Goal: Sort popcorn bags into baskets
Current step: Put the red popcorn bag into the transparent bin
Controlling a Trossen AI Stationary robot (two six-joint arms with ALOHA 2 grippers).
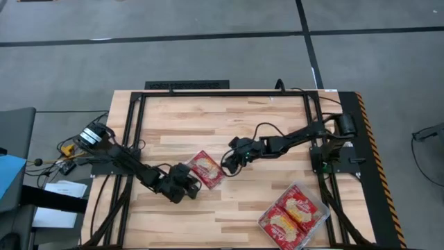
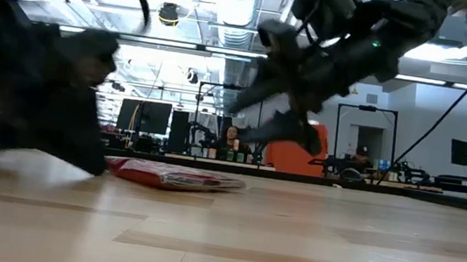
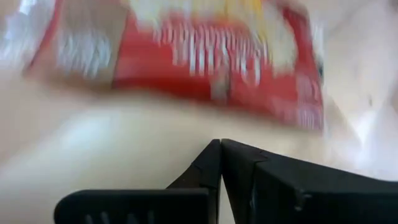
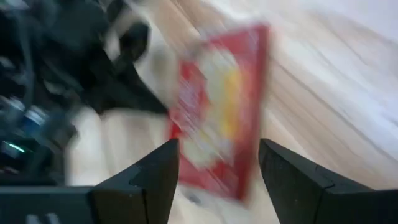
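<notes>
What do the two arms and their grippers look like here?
Both arms are dark, jointed and slim, with black cables trailing from their bases. The left gripper and right gripper each have two flat, angular black fingers. No markings are legible.

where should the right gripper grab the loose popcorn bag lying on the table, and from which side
Probably by the long edge facing the right gripper. The loose popcorn bag lies flat on the table, so coming down from above with open fingers across that thin edge suits it. The left gripper sits shut at the bag's opposite side, so that side is crowded.
</notes>
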